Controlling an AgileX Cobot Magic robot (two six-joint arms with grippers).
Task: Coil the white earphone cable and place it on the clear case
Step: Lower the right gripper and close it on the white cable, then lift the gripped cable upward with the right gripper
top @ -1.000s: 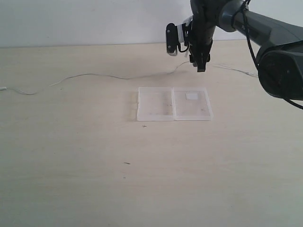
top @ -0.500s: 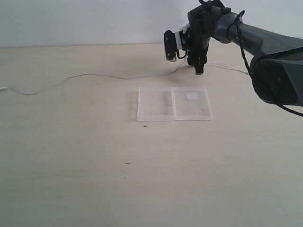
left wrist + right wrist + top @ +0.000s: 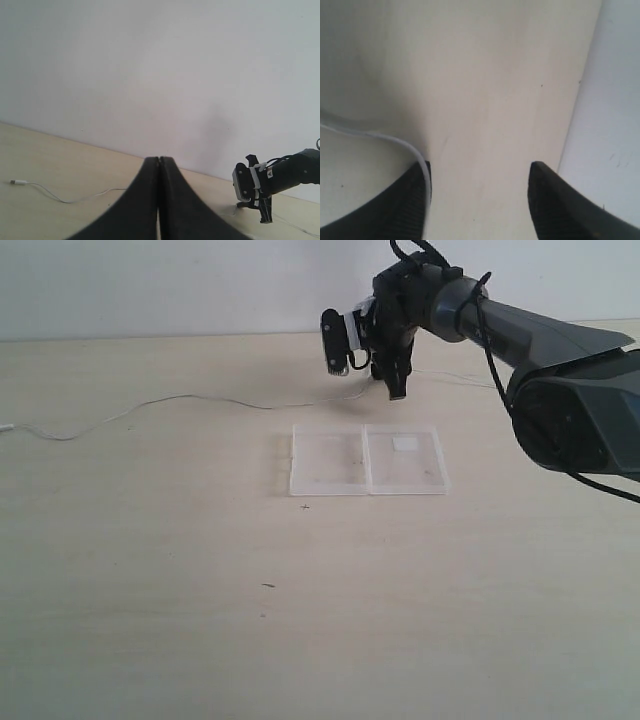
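The dark right arm [image 3: 530, 330] holds its jaws parted over the thin white earphone cable [image 3: 190, 397], which trails across the pale wooden tabletop [image 3: 300, 620] from left edge to upper right, just above the flat clear plastic case [image 3: 330, 462] at centre. The left arm's jaws are shut on nothing. A clean pickup likely means centring the wire between the jaws before closing.

A pale, wood-grained bench [image 3: 300, 640] runs back to a white wall. The white earphone cable [image 3: 200, 397] trails in loose waves across its far part, with its plug [image 3: 6, 427] at the left edge. Nearer the middle, the clear case [image 3: 330, 462] lies open and flat, its two halves side by side and a small white label [image 3: 405, 444] on the right half. A few dark specks [image 3: 268, 586] dot the bare surface in front.
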